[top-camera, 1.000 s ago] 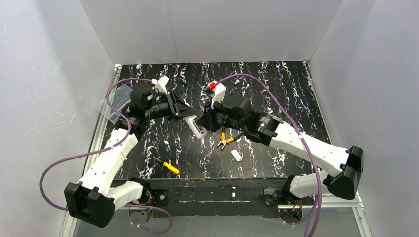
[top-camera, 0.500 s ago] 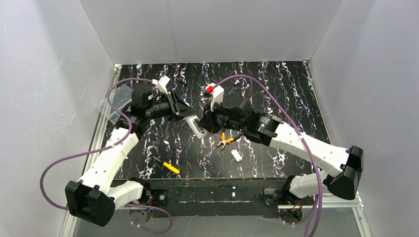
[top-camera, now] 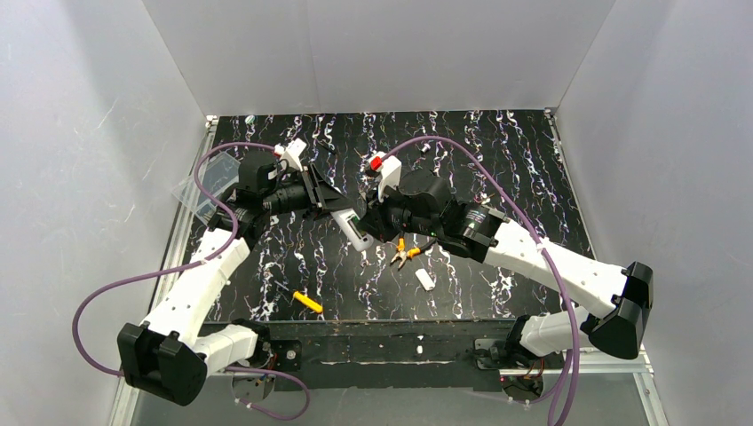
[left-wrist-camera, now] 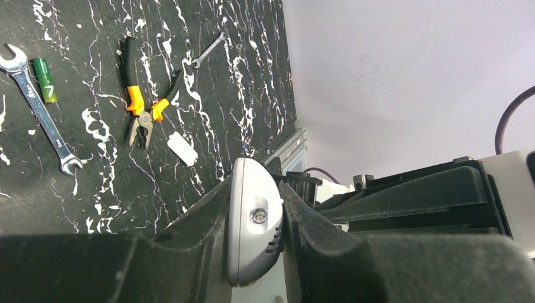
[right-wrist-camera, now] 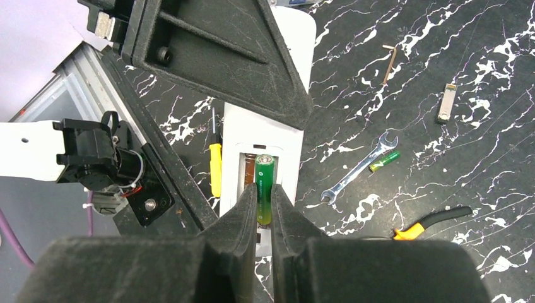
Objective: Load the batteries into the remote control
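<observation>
Closest to the arm bases, a yellow-handled screwdriver (top-camera: 306,302) lies on the black marbled table (top-camera: 497,177), and a small white cover piece (top-camera: 425,280) lies apart to its right. Just beyond, yellow-handled pliers (top-camera: 401,252) rest near the right arm's wrist. Over the middle of the table the two grippers meet. The left gripper (left-wrist-camera: 254,233) is clamped on one end of the remote control (right-wrist-camera: 291,154), whose battery bay faces up, uncovered. The right gripper (right-wrist-camera: 265,208) pinches a green battery (right-wrist-camera: 264,183) between its fingers, in line with the open bay and over it; whether the cell is seated I cannot tell. Farther out, a second green battery (right-wrist-camera: 384,160) lies on the table just beside a wrench (right-wrist-camera: 356,172), with a small grey metal bit (right-wrist-camera: 445,104) beyond.
</observation>
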You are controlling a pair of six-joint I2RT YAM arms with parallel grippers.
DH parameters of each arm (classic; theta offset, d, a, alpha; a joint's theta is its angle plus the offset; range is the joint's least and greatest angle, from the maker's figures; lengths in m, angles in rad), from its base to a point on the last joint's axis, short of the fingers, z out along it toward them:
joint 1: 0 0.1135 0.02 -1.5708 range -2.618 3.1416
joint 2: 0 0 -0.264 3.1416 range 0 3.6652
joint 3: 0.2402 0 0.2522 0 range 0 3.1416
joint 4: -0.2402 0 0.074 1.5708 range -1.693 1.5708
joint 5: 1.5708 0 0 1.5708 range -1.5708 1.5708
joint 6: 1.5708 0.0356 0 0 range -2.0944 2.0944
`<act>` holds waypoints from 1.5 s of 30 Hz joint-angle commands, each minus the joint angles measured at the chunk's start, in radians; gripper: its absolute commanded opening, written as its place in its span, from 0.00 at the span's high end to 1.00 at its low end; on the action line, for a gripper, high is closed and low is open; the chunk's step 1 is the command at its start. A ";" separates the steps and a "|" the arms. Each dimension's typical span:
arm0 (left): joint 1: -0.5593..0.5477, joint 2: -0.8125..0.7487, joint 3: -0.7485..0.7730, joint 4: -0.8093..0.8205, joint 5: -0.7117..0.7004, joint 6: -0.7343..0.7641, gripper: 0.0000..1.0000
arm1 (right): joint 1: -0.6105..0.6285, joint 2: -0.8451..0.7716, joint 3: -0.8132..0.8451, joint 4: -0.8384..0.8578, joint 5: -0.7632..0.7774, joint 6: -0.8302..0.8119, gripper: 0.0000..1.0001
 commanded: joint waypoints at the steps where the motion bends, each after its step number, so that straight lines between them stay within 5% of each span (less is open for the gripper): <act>1: -0.003 -0.004 0.045 -0.016 0.044 -0.005 1.00 | 0.001 -0.007 0.020 -0.019 0.018 -0.025 0.89; 38: -0.004 0.014 0.030 0.013 0.076 -0.013 1.00 | 0.001 -0.099 0.008 0.069 0.001 -0.038 0.44; 45: -0.005 0.023 0.036 0.027 0.107 -0.031 1.00 | -0.036 -0.143 0.007 0.106 -0.150 -0.243 0.44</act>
